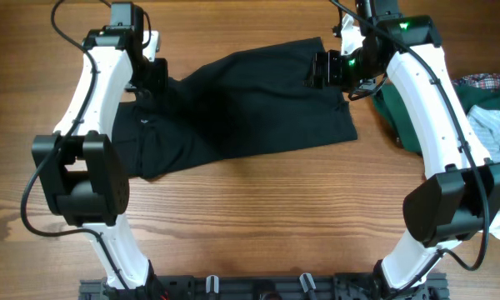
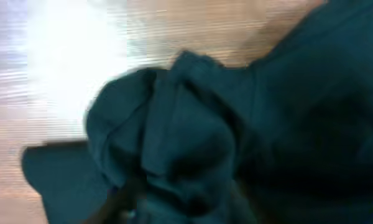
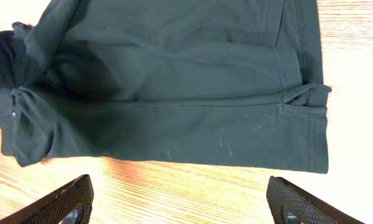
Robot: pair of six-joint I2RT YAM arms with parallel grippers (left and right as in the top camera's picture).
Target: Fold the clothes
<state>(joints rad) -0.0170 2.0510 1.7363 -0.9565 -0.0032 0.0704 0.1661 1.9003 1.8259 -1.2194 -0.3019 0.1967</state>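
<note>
The left arm and right arm wear smooth white shells along their links, broken by bulky matte-black joint housings at the elbows. Thin black cables loop off near the wrists. A green light glows on the right wrist. The right hand has black fingers with a fine knurled texture.
</note>
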